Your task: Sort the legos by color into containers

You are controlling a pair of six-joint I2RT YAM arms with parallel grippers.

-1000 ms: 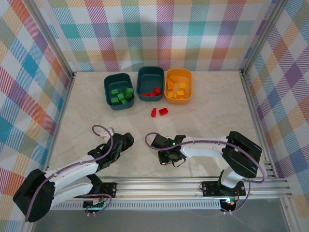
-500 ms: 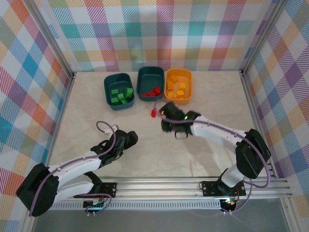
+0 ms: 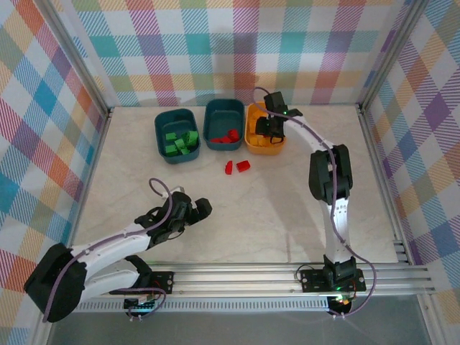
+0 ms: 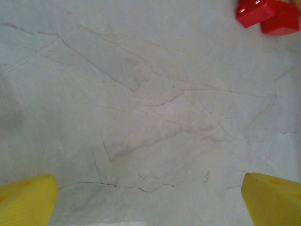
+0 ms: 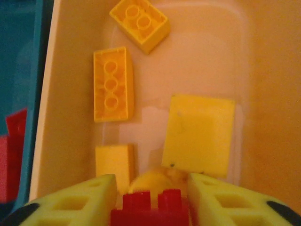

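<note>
Red lego (image 5: 150,212) pinched between right gripper (image 5: 150,189) fingers, poised over orange-yellow container (image 3: 264,151), yellow legos (image 5: 113,84) below. Placing step, seemingly at the wrong tub; next, letting go of the red lego over the orange-yellow container. Left gripper (image 4: 150,197) spread wide above table (image 4: 141,117), two loose red bricks (image 4: 268,14) ahead.

White arms (image 3: 108,248), black joints (image 3: 330,172), lilac cables (image 3: 154,188), yellow-fingered grippers (image 4: 150,202).
</note>
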